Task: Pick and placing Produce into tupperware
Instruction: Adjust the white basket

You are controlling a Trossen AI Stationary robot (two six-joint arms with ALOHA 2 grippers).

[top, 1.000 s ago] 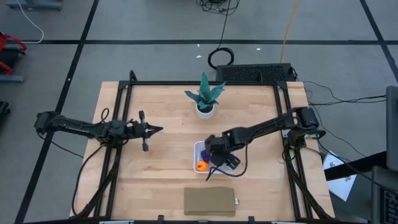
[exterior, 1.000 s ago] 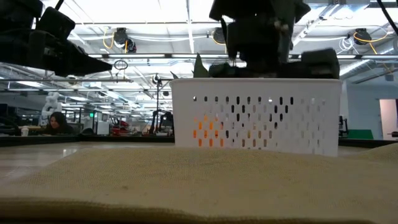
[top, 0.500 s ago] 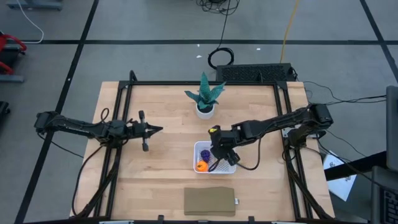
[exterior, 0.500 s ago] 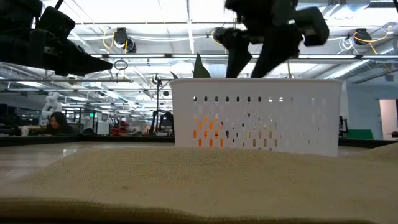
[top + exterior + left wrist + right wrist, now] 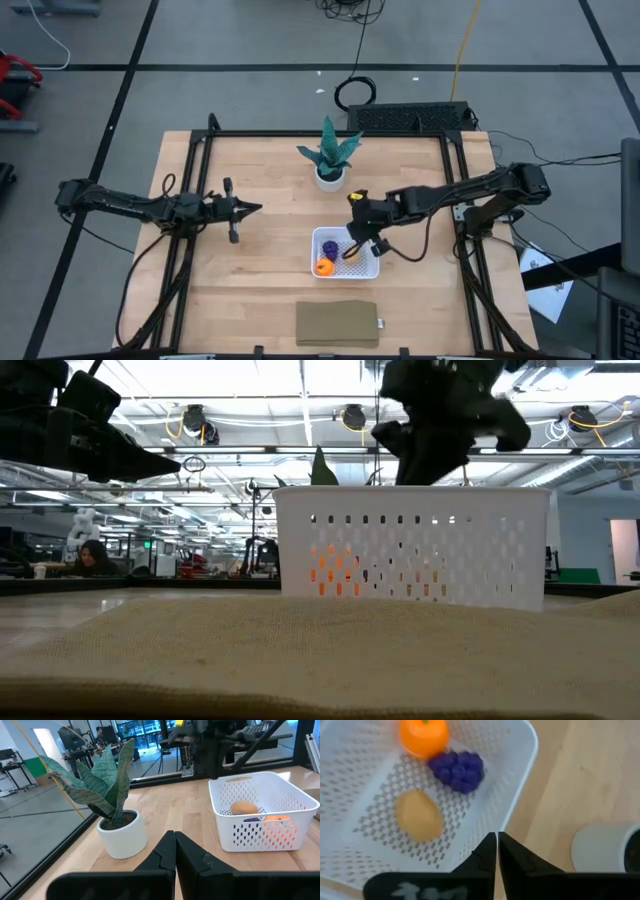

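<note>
Produce sits inside the tupperware [image 5: 346,253]: orange piece [image 5: 423,736], purple bumpy piece [image 5: 457,770] and tan oval piece [image 5: 418,814] all lie on its mesh bottom; my right tool [image 5: 497,851] hovers clenched and empty above its rim; my left tool [image 5: 252,208] waits clenched over the counter [image 5: 270,280], well apart.
</note>
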